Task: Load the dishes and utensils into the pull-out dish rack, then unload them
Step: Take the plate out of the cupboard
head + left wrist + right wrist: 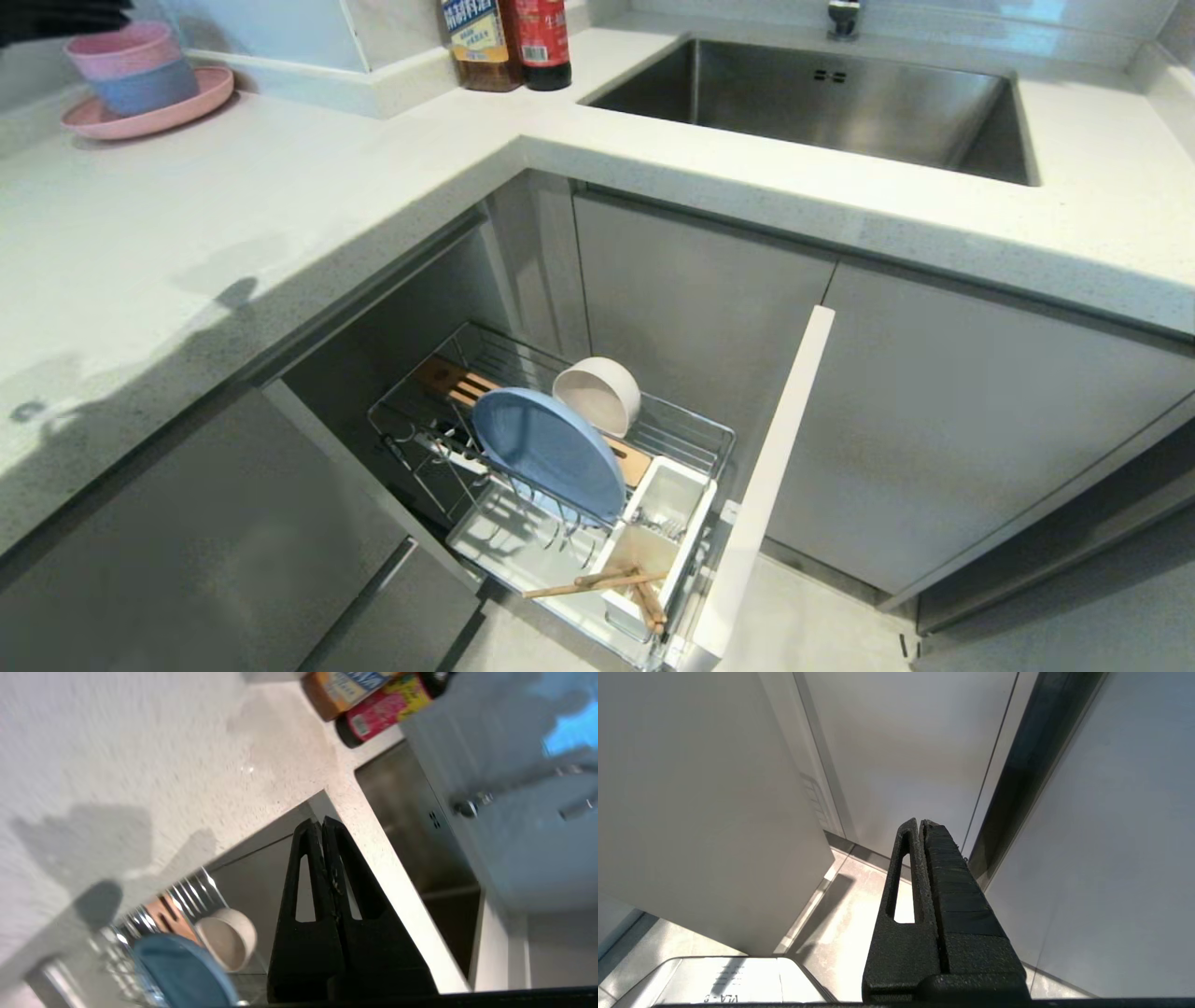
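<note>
The pull-out dish rack [686,431] stands drawn out below the counter corner. In it a pale blue plate [549,450] leans upright between the prongs, and a cream bowl [597,392] rests on its side behind it. Wooden chopsticks [597,583] lie across the white cutlery holder [698,485], where the silver fork [661,528] shows. My left gripper [321,822] is shut and empty, high over the far left of the counter, near the pink plate [182,970]. My right gripper [919,822] is shut and empty, parked low beside the cabinet fronts.
The rack's narrow white door front [767,476] juts out toward me. A steel sink [840,103] lies at the back right. Two bottles [509,42] stand by the wall. A pink plate [140,117] with stacked bowls sits at the far left.
</note>
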Robot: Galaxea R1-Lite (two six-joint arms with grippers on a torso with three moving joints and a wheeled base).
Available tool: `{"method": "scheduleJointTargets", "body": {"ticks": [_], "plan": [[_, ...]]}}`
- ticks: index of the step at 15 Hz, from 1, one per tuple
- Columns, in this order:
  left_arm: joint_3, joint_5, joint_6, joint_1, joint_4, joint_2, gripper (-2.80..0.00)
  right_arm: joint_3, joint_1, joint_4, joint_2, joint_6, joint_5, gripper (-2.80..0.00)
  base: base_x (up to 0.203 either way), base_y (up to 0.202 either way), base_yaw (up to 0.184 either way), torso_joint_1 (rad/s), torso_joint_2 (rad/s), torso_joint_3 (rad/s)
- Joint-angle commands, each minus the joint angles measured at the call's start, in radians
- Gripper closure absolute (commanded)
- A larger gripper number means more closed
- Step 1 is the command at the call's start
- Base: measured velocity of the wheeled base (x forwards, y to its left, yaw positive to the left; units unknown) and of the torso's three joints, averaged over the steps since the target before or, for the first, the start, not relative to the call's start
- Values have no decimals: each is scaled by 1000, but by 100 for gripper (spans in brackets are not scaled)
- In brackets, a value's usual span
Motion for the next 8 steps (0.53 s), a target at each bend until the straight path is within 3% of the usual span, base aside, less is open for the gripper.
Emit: {"method": "scheduleJointTargets", "body": {"ticks": [1, 5, 6, 8], "plan": [[49, -193, 113, 120, 0, -127, 0, 2, 0, 0, 0, 0, 0, 0, 0, 0, 0, 0, 0, 0], [179, -636, 342, 361, -3, -347, 0, 2, 0, 0, 0, 0, 0, 0, 0, 0, 0, 0, 0, 0], [242, -707, 421, 398, -3, -402, 0, 1, 0, 0, 0, 0, 0, 0, 0, 0, 0, 0, 0, 0], [435, -767, 630, 464, -18, -490, 0, 2, 0, 0, 0, 0, 0, 0, 0, 0, 0, 0, 0, 0]]}}
